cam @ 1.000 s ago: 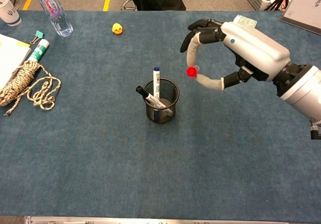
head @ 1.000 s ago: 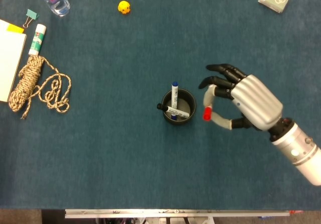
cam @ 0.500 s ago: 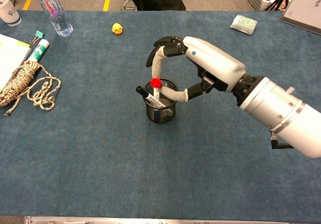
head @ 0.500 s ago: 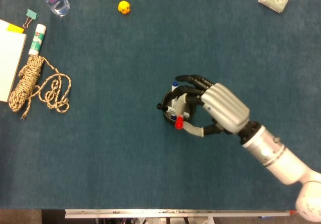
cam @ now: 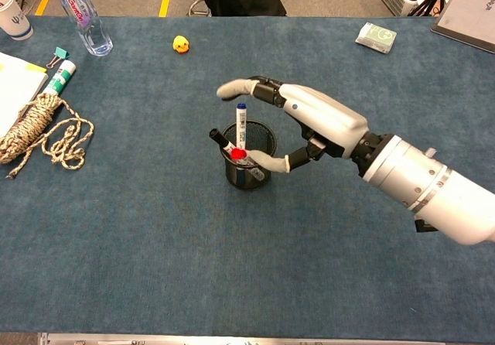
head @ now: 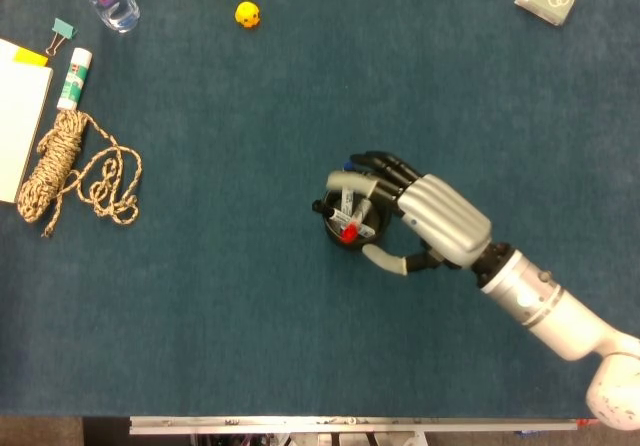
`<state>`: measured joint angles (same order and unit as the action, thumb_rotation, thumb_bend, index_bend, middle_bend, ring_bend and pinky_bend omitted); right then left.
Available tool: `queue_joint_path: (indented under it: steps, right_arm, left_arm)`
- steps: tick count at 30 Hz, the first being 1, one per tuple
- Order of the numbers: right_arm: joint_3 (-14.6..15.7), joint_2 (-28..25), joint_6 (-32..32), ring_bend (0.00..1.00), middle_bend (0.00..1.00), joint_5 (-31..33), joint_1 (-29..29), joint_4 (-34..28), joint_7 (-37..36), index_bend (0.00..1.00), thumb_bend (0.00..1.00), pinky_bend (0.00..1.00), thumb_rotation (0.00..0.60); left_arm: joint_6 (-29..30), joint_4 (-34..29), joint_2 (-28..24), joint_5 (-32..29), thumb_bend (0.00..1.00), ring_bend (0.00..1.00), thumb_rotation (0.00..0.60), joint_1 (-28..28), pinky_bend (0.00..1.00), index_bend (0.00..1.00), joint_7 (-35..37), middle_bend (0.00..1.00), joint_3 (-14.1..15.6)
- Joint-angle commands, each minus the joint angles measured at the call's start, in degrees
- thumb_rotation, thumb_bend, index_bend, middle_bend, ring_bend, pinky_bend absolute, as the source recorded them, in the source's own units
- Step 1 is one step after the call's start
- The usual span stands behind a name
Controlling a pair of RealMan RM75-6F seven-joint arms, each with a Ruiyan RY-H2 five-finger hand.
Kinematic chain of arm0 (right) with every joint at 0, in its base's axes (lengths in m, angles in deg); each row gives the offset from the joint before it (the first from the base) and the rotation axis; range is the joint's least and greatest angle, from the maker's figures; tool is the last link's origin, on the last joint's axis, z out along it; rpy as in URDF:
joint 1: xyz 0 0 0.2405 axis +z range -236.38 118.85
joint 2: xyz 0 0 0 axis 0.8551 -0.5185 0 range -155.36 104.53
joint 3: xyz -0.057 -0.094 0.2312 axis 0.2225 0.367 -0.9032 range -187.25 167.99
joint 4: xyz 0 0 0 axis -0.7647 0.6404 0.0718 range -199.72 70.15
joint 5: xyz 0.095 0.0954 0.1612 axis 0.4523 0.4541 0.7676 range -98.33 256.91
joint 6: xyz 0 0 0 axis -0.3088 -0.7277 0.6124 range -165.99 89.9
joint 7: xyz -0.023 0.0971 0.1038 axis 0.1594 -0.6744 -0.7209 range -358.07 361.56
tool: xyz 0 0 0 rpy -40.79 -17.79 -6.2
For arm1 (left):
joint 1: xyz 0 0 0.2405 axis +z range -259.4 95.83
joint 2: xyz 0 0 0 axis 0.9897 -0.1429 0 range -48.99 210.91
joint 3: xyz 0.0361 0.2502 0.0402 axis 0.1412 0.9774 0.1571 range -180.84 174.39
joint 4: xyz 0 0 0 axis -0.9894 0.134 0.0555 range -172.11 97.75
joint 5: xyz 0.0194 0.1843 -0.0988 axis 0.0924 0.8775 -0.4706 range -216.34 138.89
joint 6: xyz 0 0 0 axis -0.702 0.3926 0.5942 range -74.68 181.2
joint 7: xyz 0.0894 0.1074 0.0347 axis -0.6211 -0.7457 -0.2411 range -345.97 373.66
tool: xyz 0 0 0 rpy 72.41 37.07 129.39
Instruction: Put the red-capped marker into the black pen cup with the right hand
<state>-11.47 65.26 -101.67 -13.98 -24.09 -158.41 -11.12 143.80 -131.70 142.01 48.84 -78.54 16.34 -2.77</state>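
the red-capped marker (cam: 238, 154), light, stiff and slick, sits inside the black pen cup (cam: 249, 176); the right hand (cam: 309, 124) above the cup has its fingers spread, gripping nothing.

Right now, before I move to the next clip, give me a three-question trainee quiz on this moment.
1. True or false: the red-capped marker is inside the pen cup.
2. Which hand is over the cup: A left, B right?
3. Fill in: the yellow toy lies near the table's ____ edge.

Key: 1 true, its red cap shows inside the cup's rim. 2 B. 3 far.
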Motion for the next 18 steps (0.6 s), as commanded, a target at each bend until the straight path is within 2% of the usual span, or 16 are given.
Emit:
queue_joint_path:
  steps: [1, 7, 12, 18]
  right_arm:
    - [0.5, -1.8, -3.1, 0.00, 0.05, -1.7, -1.3, -0.2, 1.4, 0.00, 0.34, 0.01, 0.600]
    - [2.2, -9.2, -9.3, 0.00, 0.06, -2.8, -5.9, -3.3, 10.1, 0.00, 0.34, 0.01, 0.600]
    - [2.9, -15.0, -12.7, 0.00, 0.10, -0.2, -10.1, -4.2, 17.1, 0.00, 0.34, 0.01, 0.600]
    - [3.7, -20.6, -17.0, 0.00, 0.12, 6.1, -16.5, -3.8, 22.6, 0.01, 0.34, 0.01, 0.600]
  left_arm:
    - [-0.2, 0.1, 0.1, 0.0, 0.31, 0.20, 0.600, -0.1, 0.10, 0.20, 0.0, 0.22, -0.1]
    - [-0.9, 0.7, 0.5, -0.6, 0.31, 0.20, 0.600, -0.6, 0.10, 0.20, 0.4, 0.22, -0.4]
    - [-1.4, 1.5, 1.0, -0.2, 0.31, 0.20, 0.600, -1.2, 0.10, 0.20, 0.9, 0.22, -0.6]
    - [-0.9, 2.7, 1.8, 1.0, 0.31, 0.20, 0.600, -2.0, 0.10, 0.20, 1.6, 0.22, -1.2]
